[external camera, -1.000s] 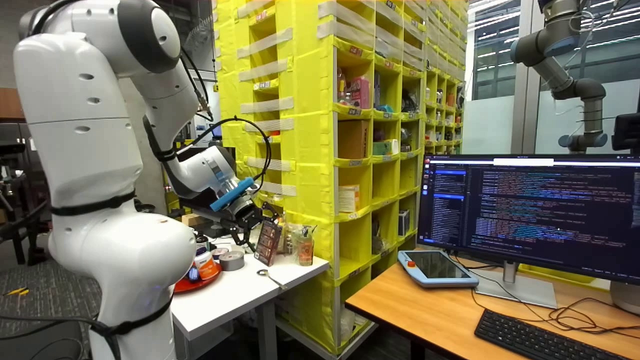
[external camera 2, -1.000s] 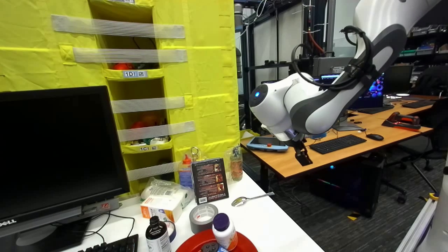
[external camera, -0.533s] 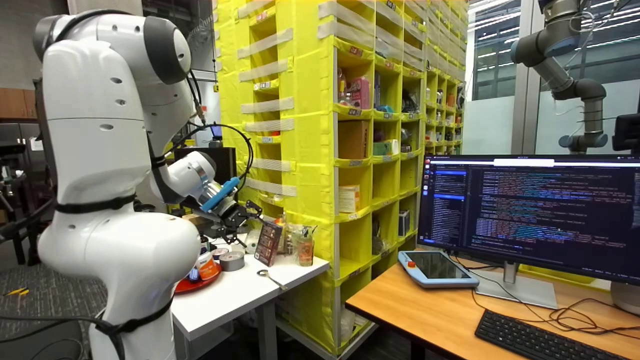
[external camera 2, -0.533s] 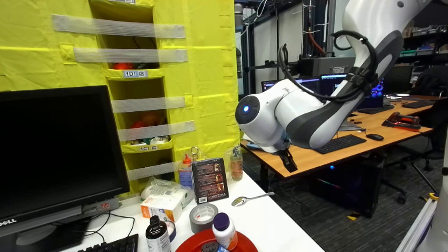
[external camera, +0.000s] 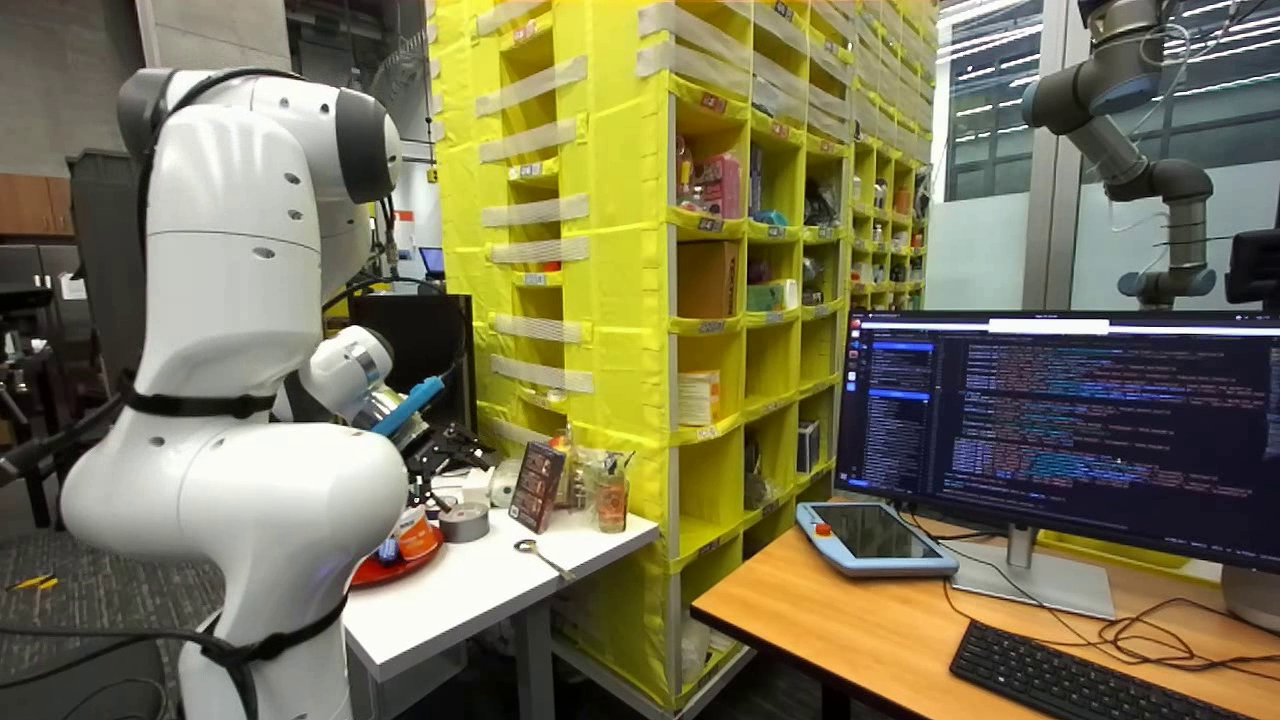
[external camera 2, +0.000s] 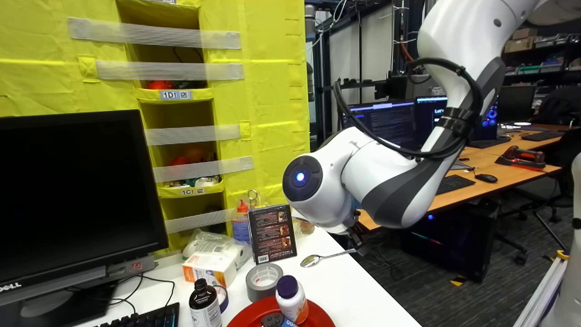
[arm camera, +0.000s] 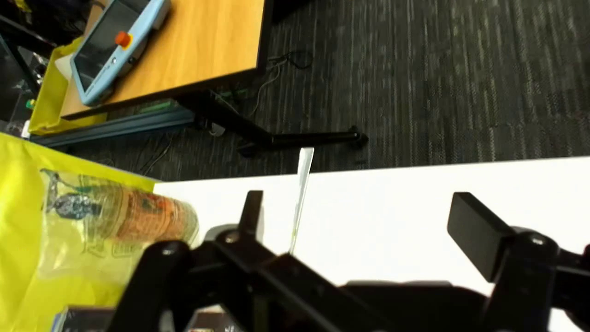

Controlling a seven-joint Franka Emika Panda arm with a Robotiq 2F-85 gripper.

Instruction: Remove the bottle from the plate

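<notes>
On the red plate (external camera 2: 321, 314), w/ the tape roll (external camera 2: 260, 294) just beside, the white bottle (external camera 2: 294, 305) is being borne, purple cap (external camera 2: 287, 287) up; whether its foot is being touched by the dark buttoned object (external camera 2: 273, 320) can't be told. Apart from it, tilted, the claw (arm camera: 357, 216) is being held spread w/ nothing being pinched; worktop (arm camera: 378, 207) & spoon (arm camera: 302, 193) are being framed in its gap. Since the bottle isn't being shown in the wrist view, aim is prob. being put at risk: if the cap is being met off-centre, a topple is being invited. W/ too low an approach, the tape roll or plate rim is poss. being snagged, & the plate being dragged along w/ the bottle. By the dark bottle (external camera 2: 204, 306) nr the plate, a wrong pick is being made likelier. The worktop's edge is being overhung by the spoon's handle, so by a wide sweep of the arm (external camera 2: 386, 168) a fall is being risked.
</notes>
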